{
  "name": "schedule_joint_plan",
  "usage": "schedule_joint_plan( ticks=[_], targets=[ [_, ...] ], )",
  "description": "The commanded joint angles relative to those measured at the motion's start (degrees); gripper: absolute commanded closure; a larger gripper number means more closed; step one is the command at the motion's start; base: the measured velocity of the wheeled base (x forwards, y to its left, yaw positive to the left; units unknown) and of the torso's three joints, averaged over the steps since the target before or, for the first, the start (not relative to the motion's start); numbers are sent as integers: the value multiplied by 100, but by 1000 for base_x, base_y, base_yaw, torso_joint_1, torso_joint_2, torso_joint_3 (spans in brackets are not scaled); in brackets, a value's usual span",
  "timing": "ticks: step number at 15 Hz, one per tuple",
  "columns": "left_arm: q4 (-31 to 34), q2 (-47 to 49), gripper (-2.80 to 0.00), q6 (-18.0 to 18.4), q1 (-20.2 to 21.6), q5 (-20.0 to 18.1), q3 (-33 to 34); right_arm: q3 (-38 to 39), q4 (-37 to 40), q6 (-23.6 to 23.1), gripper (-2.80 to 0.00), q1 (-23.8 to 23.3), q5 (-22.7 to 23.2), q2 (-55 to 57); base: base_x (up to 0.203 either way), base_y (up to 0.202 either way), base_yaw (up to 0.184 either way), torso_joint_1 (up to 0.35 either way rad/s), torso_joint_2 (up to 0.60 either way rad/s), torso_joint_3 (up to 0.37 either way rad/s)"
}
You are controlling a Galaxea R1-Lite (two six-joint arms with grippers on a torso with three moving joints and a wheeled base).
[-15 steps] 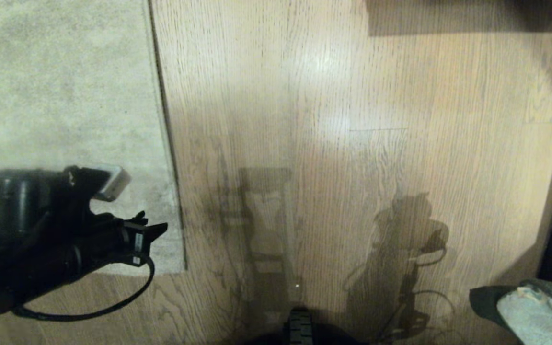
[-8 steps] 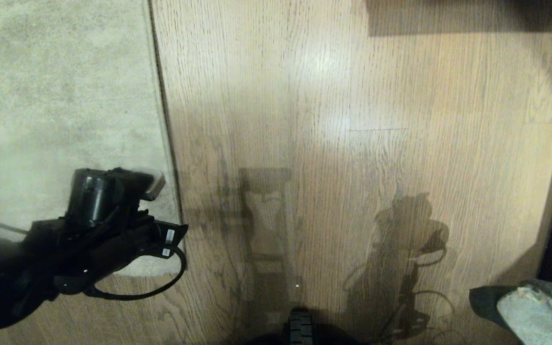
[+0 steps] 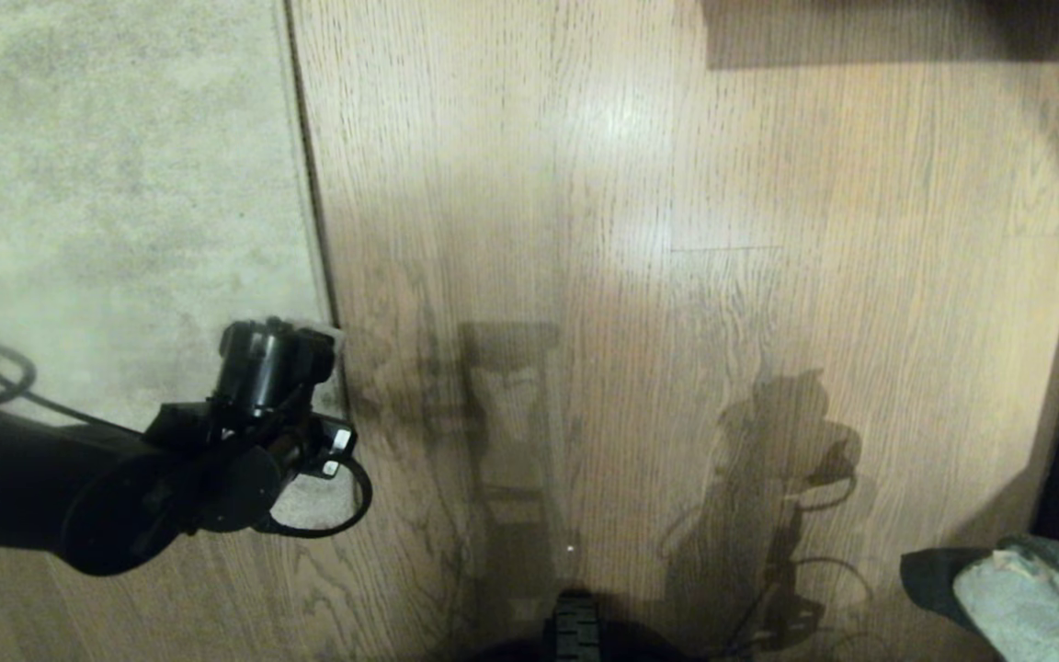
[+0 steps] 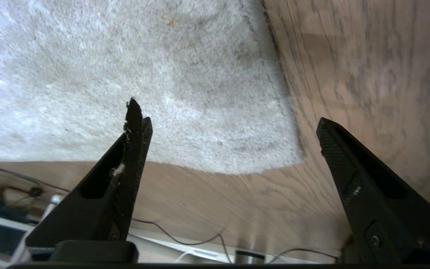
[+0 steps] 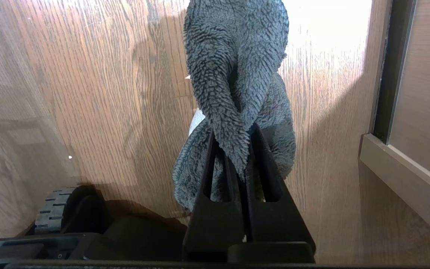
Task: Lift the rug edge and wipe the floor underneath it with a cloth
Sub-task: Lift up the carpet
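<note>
Movement over the last second belongs to the left gripper [image 4: 230, 123]: it has swung from above the rug toward the rug edge [image 3: 318, 276] near its corner and spread its jaws wide, empty, which reads as lining up to pinch the border, still flat on the floor [image 3: 631, 276]. Only the left wrist view shows the corner between the fingers, probably not yet touched. Only the right wrist view shows the right gripper [image 5: 239, 149] clamped on the cloth [image 5: 237, 74], parked low right.
</note>
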Motion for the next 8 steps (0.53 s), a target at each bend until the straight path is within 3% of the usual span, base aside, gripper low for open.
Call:
schedule_joint_plan(
  ticks=[1, 4, 8],
  targets=[
    [-186, 303, -280, 46, -33, 149, -17, 0, -3, 5, 0, 2, 3, 7, 0, 0, 0, 0, 0, 0],
    [-1063, 761, -280, 584, -32, 657, -32, 0, -3, 7, 0, 2, 3, 7, 0, 0, 0, 0, 0, 0],
    [-2781, 1483, -280, 1244, -50, 1143, -93, 0, -3, -2, 0, 2, -5, 7, 0, 0, 0, 0, 0, 0]
  ],
)
